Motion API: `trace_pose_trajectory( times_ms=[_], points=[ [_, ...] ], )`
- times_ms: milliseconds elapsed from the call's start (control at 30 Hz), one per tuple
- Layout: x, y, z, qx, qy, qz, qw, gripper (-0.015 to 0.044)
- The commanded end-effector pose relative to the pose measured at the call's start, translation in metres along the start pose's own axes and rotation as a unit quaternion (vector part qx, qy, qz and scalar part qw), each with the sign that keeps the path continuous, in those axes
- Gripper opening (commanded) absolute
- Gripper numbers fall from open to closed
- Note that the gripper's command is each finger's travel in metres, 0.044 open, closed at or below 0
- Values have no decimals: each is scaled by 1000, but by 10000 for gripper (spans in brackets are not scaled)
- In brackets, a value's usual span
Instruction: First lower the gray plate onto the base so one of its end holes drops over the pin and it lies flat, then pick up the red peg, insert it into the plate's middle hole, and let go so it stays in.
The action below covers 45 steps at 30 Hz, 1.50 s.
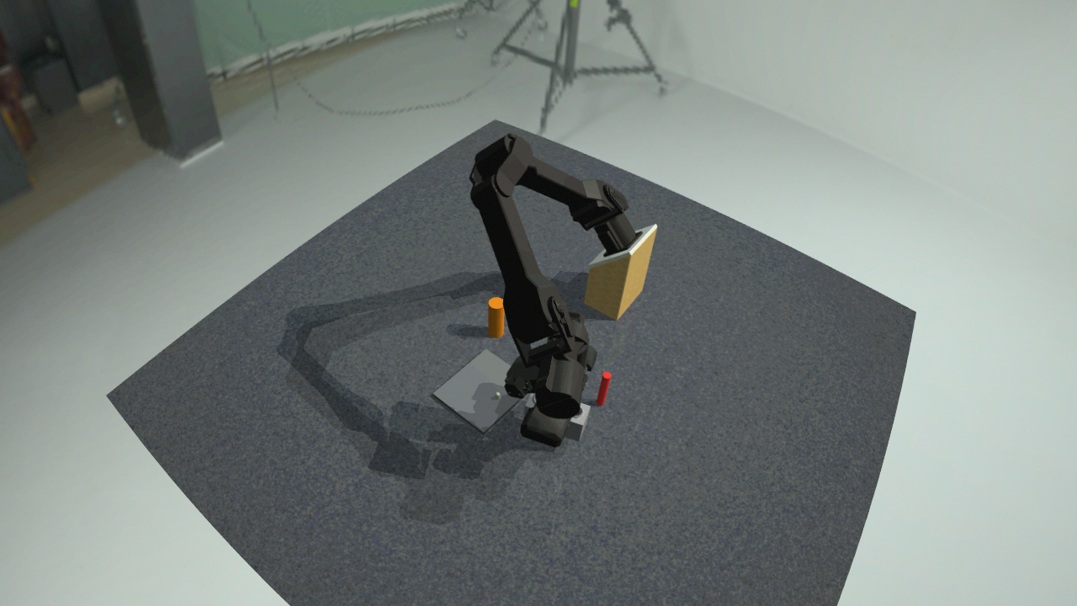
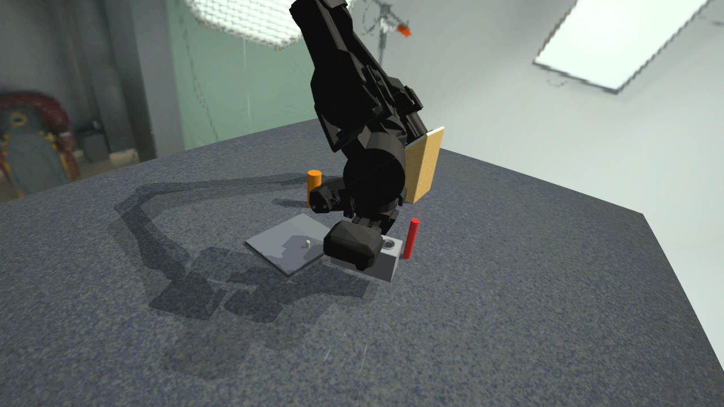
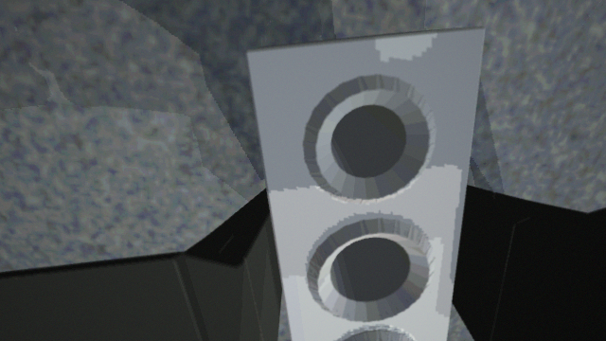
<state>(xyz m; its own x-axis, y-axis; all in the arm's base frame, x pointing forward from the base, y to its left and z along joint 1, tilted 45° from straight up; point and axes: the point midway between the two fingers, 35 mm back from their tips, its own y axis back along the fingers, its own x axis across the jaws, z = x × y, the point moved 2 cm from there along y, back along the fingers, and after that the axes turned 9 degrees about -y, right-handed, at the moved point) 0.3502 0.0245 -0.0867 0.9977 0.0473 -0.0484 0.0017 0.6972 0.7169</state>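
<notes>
The gray plate [image 1: 578, 425] [image 2: 388, 267] [image 3: 284, 147] is a thick light-gray bar with a row of three holes. My gripper [image 1: 555, 423] [image 2: 368, 247] [image 3: 338, 190] is shut on its long sides and appears to hold it slightly above the table, right of the base. The base [image 1: 465, 382] [image 2: 281, 237] is a flat gray square with a short pale pin [image 1: 496, 396] [image 2: 307, 243] standing on it. The red peg [image 1: 603, 390] [image 2: 410, 239] stands nearly upright just right of the plate. The wrist view cuts off the plate's near end.
An orange cylinder [image 1: 495, 319] [image 2: 313, 181] stands behind the base, close to the arm in the exterior view. The wooden arm mount [image 1: 631, 282] [image 2: 426, 164] is farther back right. The arm's shadow falls across the base and the dark speckled table [image 1: 723, 482] [image 2: 481, 329].
</notes>
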Motion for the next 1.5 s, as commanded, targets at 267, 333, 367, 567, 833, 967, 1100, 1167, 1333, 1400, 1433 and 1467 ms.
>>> trace_pose_trajectory(
  times_ms=[267, 333, 367, 567, 833, 967, 1100, 1167, 1333, 1400, 1433, 1467],
  points=[
    [2, 37, -1, 8, -1, 2, 1000, 0],
    [1, 44, -1, 8, -1, 1, 1000, 0],
    [1, 47, -1, 9, -1, 1, 1000, 0],
    [-1, 66, 0, 7, -2, 1, 1000, 0],
    [-4, 91, 3, 4, -3, 1, 1000, 0],
    [-6, 98, 3, 3, -3, 1, 1000, 0],
    [-4, 94, 10, 4, -7, 1, 1000, 0],
    [-3, 91, 16, 6, -10, 1, 1000, 0],
    [0, 83, 30, 8, -18, 2, 1000, 0],
    [0, 80, 35, 9, -21, 2, 1000, 0],
    [1, 79, 38, 9, -22, 2, 1000, 0],
    [1, 77, 41, 10, -24, 2, 1000, 0]
  ],
)
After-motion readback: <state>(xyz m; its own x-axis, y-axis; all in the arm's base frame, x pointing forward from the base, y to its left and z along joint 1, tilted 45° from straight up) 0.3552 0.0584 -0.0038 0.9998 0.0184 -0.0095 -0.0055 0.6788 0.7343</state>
